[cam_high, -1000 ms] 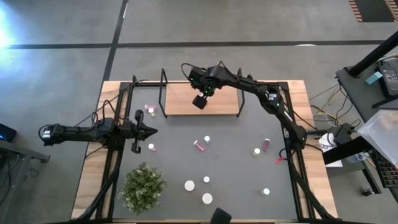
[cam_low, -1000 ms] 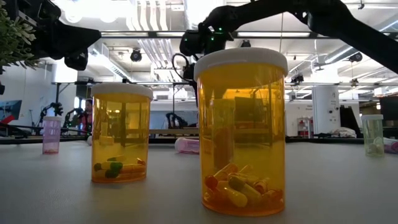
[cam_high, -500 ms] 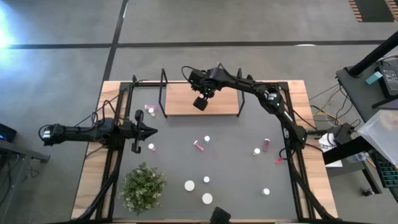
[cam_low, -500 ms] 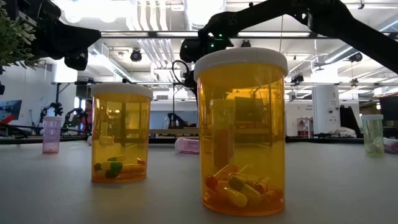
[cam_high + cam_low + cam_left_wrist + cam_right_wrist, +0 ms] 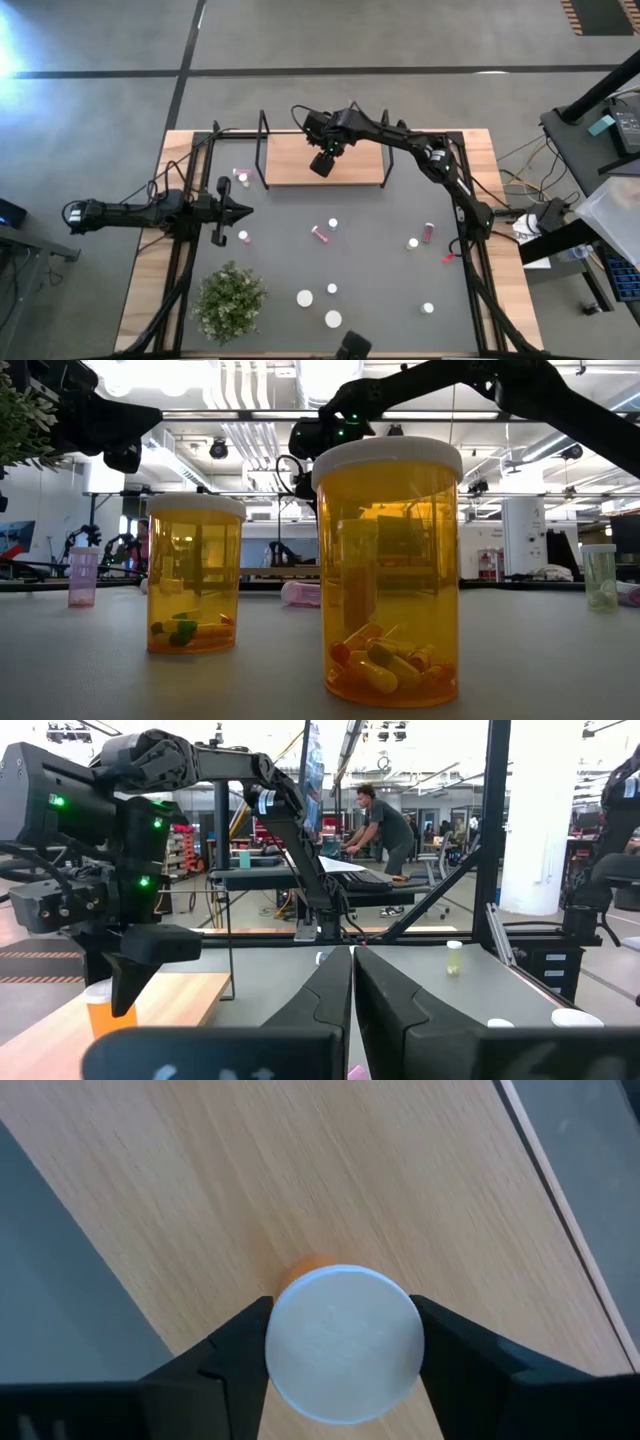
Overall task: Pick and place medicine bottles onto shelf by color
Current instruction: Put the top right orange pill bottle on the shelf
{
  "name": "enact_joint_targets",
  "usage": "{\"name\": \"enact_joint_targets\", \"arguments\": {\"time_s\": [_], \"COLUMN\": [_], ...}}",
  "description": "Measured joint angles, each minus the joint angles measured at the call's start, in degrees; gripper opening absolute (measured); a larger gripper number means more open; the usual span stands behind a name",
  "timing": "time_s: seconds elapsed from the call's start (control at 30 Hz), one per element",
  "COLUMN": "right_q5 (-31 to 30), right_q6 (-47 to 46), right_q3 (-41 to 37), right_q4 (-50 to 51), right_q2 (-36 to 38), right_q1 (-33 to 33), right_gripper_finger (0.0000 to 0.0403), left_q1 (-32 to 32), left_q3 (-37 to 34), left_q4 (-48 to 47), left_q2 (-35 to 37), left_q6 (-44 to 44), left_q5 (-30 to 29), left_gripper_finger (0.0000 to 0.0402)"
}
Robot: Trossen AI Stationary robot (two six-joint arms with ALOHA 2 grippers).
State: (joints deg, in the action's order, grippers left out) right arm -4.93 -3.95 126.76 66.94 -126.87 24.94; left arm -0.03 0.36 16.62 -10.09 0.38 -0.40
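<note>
Right now the right claw [image 5: 340,1342] grips an orange bottle [image 5: 343,1342] by its cap, on the shelf [image 5: 350,165]. Lift it upright w/ no tilt. Left claw [image 5: 352,1010] shut, parked over desk.

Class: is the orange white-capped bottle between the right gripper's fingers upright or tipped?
Upright: the orange white-capped bottle shows its round cap face-on over the wooden shelf.

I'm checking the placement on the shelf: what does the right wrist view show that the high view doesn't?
Only the right wrist view shows an orange bottle with a white cap, upright on the shelf, between the right gripper fingers. Only the high view shows the left gripper waiting at the table's left, the potted plant and the bottles scattered on the mat. Both show the right gripper over the wooden shelf.
</note>
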Motion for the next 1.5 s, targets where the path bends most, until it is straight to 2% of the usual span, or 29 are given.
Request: {"name": "enact_joint_targets", "arguments": {"time_s": [0.33, 0.93, 1.5], "right_q5": [0.4, 2.2, 6.6], "right_q6": [0.9, 13.3, 29.2], "right_q3": [0.1, -0.2, -0.3], "right_q4": [2.3, 7.9, 8.8], "right_q2": [0.1, 1.2, 1.2], "right_q1": [4.7, 11.9, 13.8], "right_gripper_finger": [0.0208, 0.0210, 0.0210], "left_q1": [0.0, 0.0, 0.0], "left_q3": [0.0, 0.0, 0.0], "left_q4": [0.0, 0.0, 0.0], "left_q2": [0.0, 0.0, 0.0], "left_q6": [0.0, 0.0, 0.0], "left_q5": [0.0, 0.0, 0.0], "left_gripper_finger": [0.0000, 0.0000, 0.0000]}}
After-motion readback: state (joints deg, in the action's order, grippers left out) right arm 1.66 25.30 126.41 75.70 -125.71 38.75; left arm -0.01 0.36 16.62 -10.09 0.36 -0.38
